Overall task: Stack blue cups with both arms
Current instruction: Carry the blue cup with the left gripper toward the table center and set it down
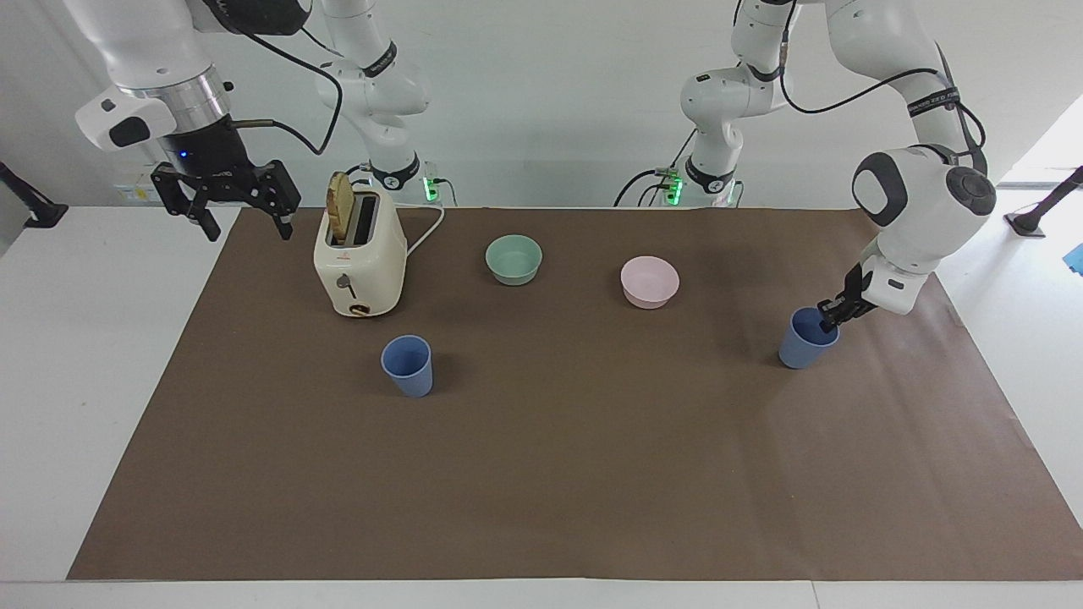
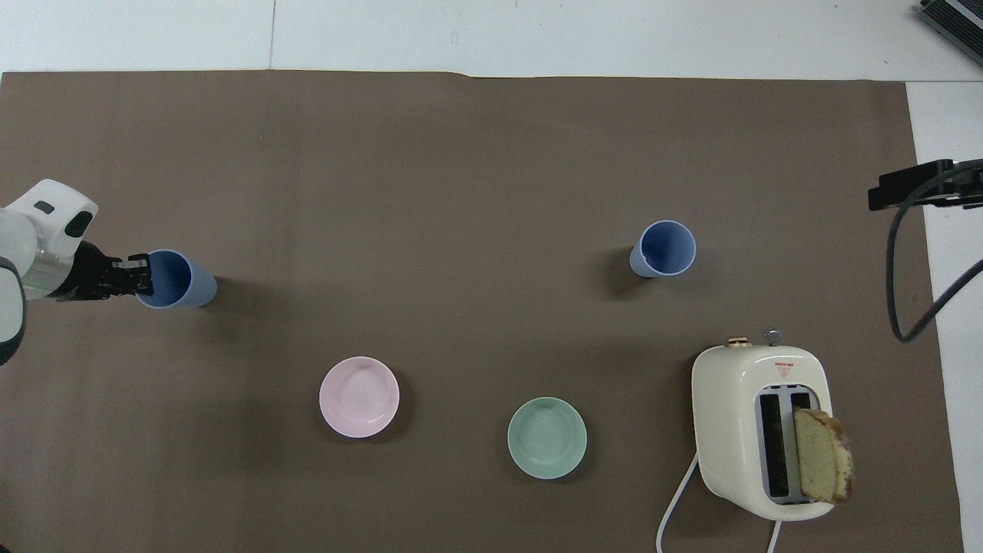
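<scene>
Pinching rim of blue cup (image 1: 808, 338) near the mat's left-arm edge, left gripper (image 1: 827, 320) clamped | right gripper (image 1: 244, 222) open, waiting | second blue cup (image 1: 407, 365) mid-mat | light, stiff, tippy, rim-hold best

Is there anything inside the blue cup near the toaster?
Empty. From overhead, the blue cup beside the toaster shows only its bare blue inside.

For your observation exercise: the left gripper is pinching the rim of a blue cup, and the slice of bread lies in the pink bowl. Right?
Not quite. The left gripper does pinch the blue cup, but the bread stands in the toaster; the pink bowl is empty, as the overhead view shows.
</scene>
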`<action>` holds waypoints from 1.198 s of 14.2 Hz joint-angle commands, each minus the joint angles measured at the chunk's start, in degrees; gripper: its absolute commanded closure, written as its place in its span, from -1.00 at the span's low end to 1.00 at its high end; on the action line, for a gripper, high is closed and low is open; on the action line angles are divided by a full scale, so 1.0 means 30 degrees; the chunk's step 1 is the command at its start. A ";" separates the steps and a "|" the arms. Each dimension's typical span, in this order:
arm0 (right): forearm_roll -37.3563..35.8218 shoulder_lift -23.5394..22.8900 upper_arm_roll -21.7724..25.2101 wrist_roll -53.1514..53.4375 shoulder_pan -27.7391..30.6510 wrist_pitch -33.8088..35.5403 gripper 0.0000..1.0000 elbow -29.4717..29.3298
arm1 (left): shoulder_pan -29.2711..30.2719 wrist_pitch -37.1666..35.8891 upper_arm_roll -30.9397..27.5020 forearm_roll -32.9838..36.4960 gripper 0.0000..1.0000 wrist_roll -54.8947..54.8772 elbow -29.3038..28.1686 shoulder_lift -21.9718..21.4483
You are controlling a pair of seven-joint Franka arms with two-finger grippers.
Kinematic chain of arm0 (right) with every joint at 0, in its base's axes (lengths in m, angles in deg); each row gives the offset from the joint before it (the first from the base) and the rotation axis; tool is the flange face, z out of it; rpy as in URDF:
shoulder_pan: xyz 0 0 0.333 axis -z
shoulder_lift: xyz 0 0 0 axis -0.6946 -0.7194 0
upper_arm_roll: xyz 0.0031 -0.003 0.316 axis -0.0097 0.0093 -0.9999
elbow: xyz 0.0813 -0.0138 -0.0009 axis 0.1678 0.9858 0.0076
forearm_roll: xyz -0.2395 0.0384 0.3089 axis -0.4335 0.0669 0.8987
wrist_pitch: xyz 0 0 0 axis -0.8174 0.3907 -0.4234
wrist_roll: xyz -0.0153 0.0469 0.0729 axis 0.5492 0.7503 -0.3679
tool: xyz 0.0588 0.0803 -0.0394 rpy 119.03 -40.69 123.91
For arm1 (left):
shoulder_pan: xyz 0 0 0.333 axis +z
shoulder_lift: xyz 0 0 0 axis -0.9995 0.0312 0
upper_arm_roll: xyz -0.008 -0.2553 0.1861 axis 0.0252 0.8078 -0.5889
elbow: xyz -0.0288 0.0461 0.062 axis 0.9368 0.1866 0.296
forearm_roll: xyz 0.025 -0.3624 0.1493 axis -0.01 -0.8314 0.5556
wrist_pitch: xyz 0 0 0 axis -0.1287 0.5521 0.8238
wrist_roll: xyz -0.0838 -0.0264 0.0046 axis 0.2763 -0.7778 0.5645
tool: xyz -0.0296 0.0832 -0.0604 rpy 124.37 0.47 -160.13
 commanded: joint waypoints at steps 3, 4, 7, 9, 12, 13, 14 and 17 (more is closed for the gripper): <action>0.0377 0.0427 -0.0056 -0.0117 0.0189 0.0083 -1.00 0.0476 | -0.0679 -0.4982 0.0271 -0.1689 1.00 0.0787 0.4252 -0.0567; 0.0377 0.0427 -0.0085 -0.0117 0.0189 0.0083 -1.00 0.0476 | -0.1001 -0.5396 0.0679 -0.1751 1.00 0.2070 0.4694 -0.0713; 0.0377 0.0427 -0.0085 -0.0146 0.0189 0.0083 -1.00 0.0476 | -0.2345 -0.5021 0.2290 -0.1723 1.00 0.6259 0.4962 -0.0714; 0.0377 0.0427 -0.0085 -0.0146 0.0189 0.0083 -1.00 0.0476 | -0.4159 -0.4147 0.2382 -0.1752 1.00 0.8255 0.4787 -0.0685; 0.0377 0.0427 -0.0085 -0.0146 0.0189 0.0083 -1.00 0.0476 | -0.6854 -0.1803 0.2353 -0.1548 1.00 1.1390 0.4640 0.0452; 0.0377 0.0427 -0.0085 -0.0146 0.0189 0.0083 -1.00 0.0476 | -0.7617 -0.1391 0.2353 -0.1460 1.00 1.2037 0.4640 0.0922; 0.0377 0.0427 -0.0085 -0.0146 0.0189 0.0054 -1.00 0.0476 | -0.8263 -0.1009 0.2353 -0.0995 1.00 1.2566 0.4640 0.1623; 0.0377 0.0427 -0.0085 -0.0146 0.0189 0.0112 -1.00 0.0476 | -0.9731 0.0865 0.2353 -0.0258 1.00 1.4063 0.4377 0.3062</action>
